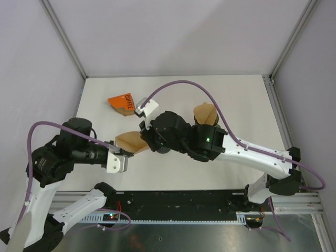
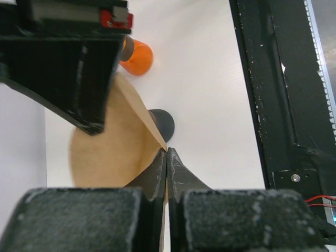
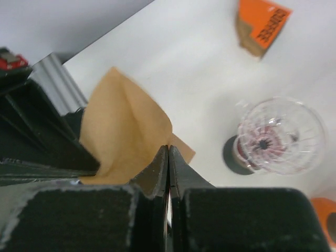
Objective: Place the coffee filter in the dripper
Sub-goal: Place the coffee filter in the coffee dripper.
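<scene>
**Inspector:** Start at the left. Condition of the left gripper?

**Surveyor:** The fingers are pressed fully together, pinching a pointed corner of the coffee filter. The paper is brown and folded flat, and appears to be held clear of the table.

**Inspector:** Moving right?

**Surveyor:** The right gripper meets the filter from the opposite side. Its fingers are likewise closed tight on another edge of the same filter. The paper hangs between two clamps near the middle of the workspace.

**Inspector:** The dripper?

**Surveyor:** In the right wrist view it stands to the right of the filter, upright on its dark base. The glass bowl is empty and apart from the paper. From above, the right arm hides it.

**Inspector:** Hazards?

**Surveyor:** Three, in my judgement.
- **Tearing or slipping:** with both pinches tight, any drift of the arms apart would tear the paper or pull it out of one pinch.
- **Poor seating:** if the fold is not opened into a cone, the filter would perch across the rim rather than seat inside.
- **Tipping:** the right arm sits over the dripper, and a careless swing could tip the glass.
</scene>
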`<state>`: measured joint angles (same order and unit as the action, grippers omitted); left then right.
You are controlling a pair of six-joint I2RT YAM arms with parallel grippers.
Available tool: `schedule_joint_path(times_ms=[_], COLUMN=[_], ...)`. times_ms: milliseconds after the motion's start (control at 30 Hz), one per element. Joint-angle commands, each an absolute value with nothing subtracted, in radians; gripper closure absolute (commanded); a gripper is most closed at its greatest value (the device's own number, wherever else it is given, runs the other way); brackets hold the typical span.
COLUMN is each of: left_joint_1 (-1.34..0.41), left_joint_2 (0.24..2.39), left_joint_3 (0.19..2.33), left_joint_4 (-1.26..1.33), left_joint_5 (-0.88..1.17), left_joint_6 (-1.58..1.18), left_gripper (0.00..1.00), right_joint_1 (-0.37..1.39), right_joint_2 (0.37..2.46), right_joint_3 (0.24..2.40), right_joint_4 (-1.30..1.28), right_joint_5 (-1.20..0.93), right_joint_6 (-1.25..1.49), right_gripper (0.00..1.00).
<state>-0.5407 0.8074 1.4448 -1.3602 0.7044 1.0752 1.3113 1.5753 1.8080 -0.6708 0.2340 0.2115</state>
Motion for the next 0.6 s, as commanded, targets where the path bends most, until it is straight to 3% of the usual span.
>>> schedule_joint_path(times_ms=[0, 67, 167, 367, 567], left_joint_1=[-0.552, -0.552, -0.551, -0.544, -0.443], left_joint_2=[0.780, 0.773, 0.769, 0.777, 0.911], left_joint_3=[1.425, 1.440, 1.496, 1.580, 1.659], left_joint_4=[-1.402, -1.400, -1.374, -1.068, -0.887], left_joint_5=[0.717, 0.743, 0.766, 0.535, 0.336], left_joint_6=[1.023, 0.999, 0.922, 0.492, 0.012], left_gripper=[0.96, 0.72, 0.49, 0.26, 0.02], right_joint_1=[1.340, 1.359, 1.389, 1.424, 1.456], right_joint_2=[1.480, 1.453, 1.412, 1.343, 1.414], right_joint_3=[1.742, 1.695, 1.618, 1.442, 1.404], right_joint_4=[-0.486, -0.411, -0.283, 0.147, 0.512], right_joint_5=[0.518, 0.586, 0.700, 0.877, 0.963], right_joint_6=[0.128, 0.090, 0.003, -0.228, -0.535], right_gripper=[1.00, 1.00, 1.00, 1.00, 1.00])
